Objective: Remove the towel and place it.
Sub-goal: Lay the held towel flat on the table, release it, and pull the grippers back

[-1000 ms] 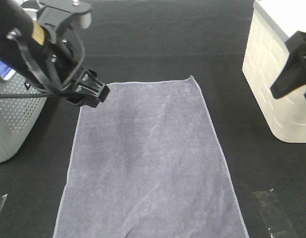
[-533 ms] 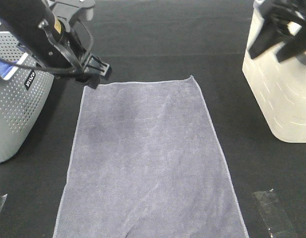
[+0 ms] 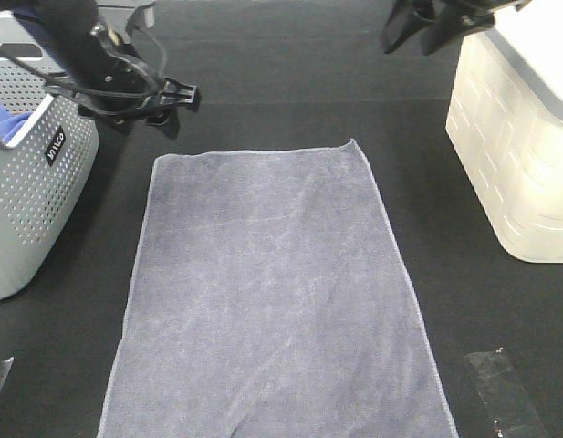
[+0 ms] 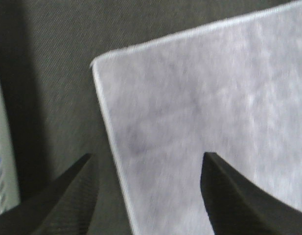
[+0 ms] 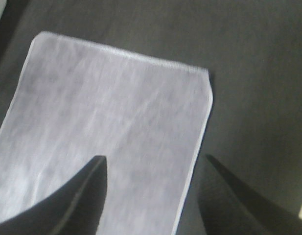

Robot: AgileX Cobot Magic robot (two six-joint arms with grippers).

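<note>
Left gripper (image 3: pixel 172 105): jaws wide, empty, touching nothing; hovers at upper left of overhead frame, just beyond towel's (image 3: pixel 276 283) far left corner, arm angled in over grey basket (image 3: pixel 26 210). Right gripper (image 3: pixel 413 41): jaws wide, empty; top right, beside white bin (image 3: pixel 518 164). Towel flat on black table (image 3: pixel 263 64), frame centre.

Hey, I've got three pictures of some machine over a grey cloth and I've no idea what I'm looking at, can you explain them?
This is a two-armed robot. One picture looks down from a high camera; the other two come from a camera on each wrist. A grey-lavender towel lies flat on the black table, between a grey basket and a white bin. The left end effector and right end effector are open, holding nothing, each looking at a far towel corner.
</note>
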